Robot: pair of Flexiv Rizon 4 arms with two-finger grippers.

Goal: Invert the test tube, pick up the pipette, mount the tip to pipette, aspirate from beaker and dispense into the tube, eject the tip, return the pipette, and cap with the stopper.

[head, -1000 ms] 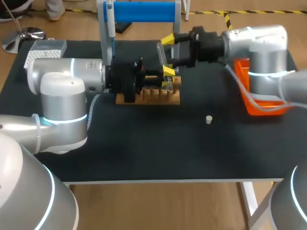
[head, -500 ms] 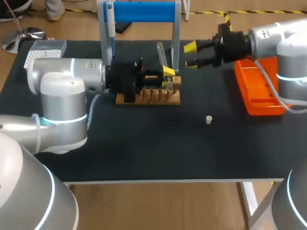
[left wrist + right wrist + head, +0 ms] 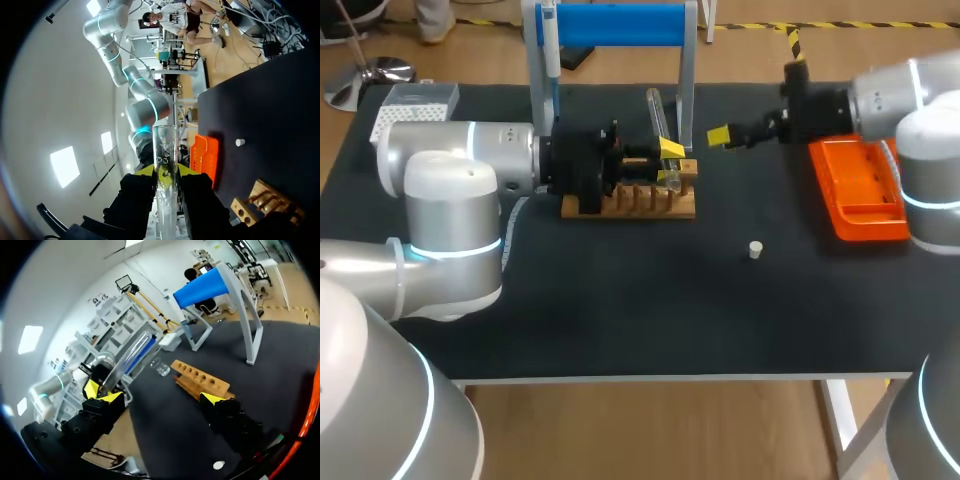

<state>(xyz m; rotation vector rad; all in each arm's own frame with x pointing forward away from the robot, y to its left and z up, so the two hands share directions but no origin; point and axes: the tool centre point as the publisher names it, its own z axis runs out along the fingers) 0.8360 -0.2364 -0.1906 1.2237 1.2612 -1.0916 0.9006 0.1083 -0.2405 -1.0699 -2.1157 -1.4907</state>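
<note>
Left fingers (image 3: 140, 192) pinch the clear glass test tube (image 3: 165, 150) from both sides on its lower half, holding it nearly level over the pale wooden tube rack (image 3: 630, 200). Right fingers (image 3: 100, 410) are spread and empty, off between the rack and the orange plastic tray (image 3: 860, 190). Thin glass is probably light, stiff, slick and breakable, so a gentle clamp on the body, away from the rim, seems safest. The small white stopper (image 3: 755, 249) lies on the black counter (image 3: 620, 310).

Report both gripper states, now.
Left gripper: shut on the test tube.
Right gripper: open, holding nothing.
</note>
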